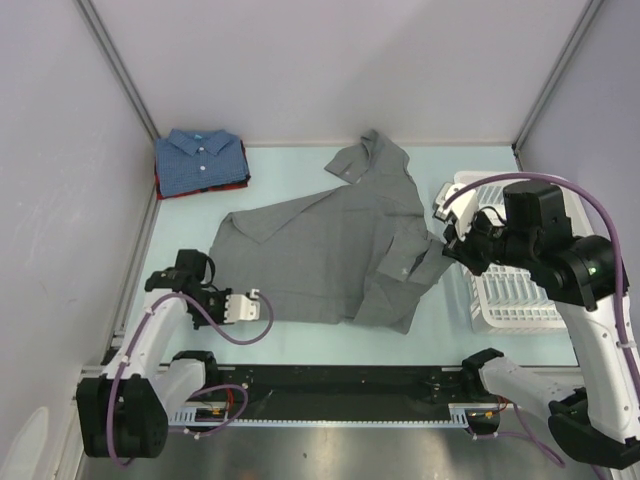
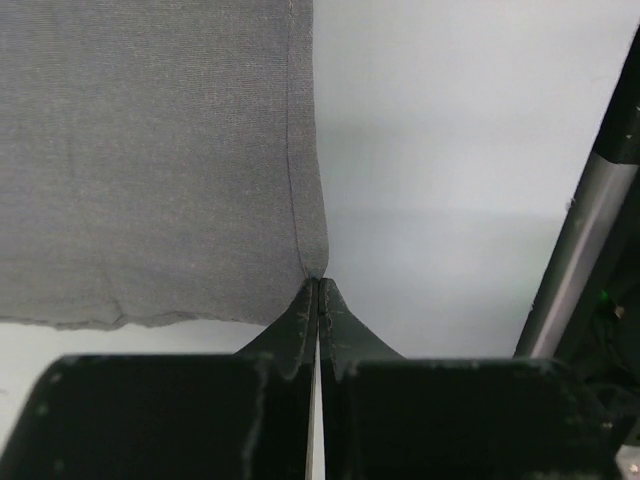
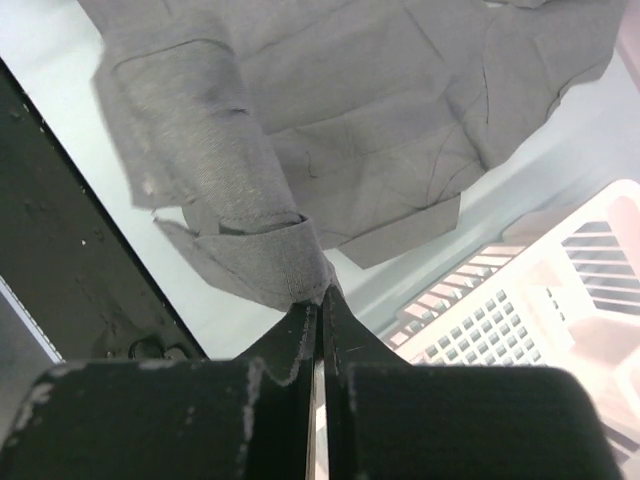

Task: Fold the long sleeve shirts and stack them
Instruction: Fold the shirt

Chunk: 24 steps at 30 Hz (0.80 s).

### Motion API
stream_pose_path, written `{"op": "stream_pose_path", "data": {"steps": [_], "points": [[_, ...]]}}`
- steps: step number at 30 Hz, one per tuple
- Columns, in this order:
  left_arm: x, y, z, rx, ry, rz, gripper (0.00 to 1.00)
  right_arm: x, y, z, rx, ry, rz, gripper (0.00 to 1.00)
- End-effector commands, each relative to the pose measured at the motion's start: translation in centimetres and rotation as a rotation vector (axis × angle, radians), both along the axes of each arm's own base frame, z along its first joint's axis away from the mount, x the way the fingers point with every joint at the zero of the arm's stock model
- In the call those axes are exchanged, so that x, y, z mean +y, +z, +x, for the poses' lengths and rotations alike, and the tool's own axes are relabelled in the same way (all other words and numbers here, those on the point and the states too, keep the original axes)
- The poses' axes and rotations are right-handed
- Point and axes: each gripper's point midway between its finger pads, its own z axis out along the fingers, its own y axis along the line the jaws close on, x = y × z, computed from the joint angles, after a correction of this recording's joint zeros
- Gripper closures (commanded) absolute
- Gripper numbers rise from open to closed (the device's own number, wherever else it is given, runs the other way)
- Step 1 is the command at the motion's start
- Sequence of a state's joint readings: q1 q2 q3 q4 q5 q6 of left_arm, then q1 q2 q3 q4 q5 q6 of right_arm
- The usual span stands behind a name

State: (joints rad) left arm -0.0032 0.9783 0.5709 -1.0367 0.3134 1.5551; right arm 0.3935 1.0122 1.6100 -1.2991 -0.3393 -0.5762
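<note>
The grey shirt (image 1: 330,250) lay spread across the middle of the desk (image 1: 290,170). The left jaws were pinched shut on its near hem corner. The right jaws were clamped on a sleeve end, just beside the white basket (image 1: 515,300). At the far left corner, the blue shirt (image 1: 200,160) sat folded atop the dark red shirt (image 1: 233,184).

A robotics lab cell: pale panel walls (image 1: 330,60) on aluminium posts (image 1: 120,70) stand beyond and left of the left pincer (image 1: 257,296) (purple cable (image 1: 238,340) looping off it), a black rail (image 1: 340,381) in front of it.
</note>
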Motion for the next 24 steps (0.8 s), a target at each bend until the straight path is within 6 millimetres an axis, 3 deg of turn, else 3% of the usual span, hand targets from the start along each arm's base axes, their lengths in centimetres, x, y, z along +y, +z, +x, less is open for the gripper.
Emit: {"op": "stream_pose_path", "data": {"steps": [1, 6, 12, 18, 24], "points": [[-0.8, 3.2, -0.9, 0.037, -0.038, -0.039, 1.00, -1.4, 0.6, -1.5, -0.018, -0.008, -0.057, 1.00], [-0.9, 5.6, 1.2, 0.021, 0.041, -0.088, 1.00, -1.8, 2.1, -0.7, -0.085, -0.008, -0.080, 1.00], [-1.4, 6.7, 5.5, 0.044, 0.167, -0.140, 1.00, -1.1, 2.9, 4.2, -0.191, -0.023, -0.136, 1.00], [-1.4, 7.7, 9.5, 0.027, 0.243, -0.169, 1.00, -0.4, 5.2, 9.1, -0.301, -0.027, -0.198, 1.00], [-0.9, 6.1, 12.3, 0.052, 0.314, -0.156, 1.00, 1.4, 6.2, 14.6, -0.392, -0.002, -0.241, 1.00]]}}
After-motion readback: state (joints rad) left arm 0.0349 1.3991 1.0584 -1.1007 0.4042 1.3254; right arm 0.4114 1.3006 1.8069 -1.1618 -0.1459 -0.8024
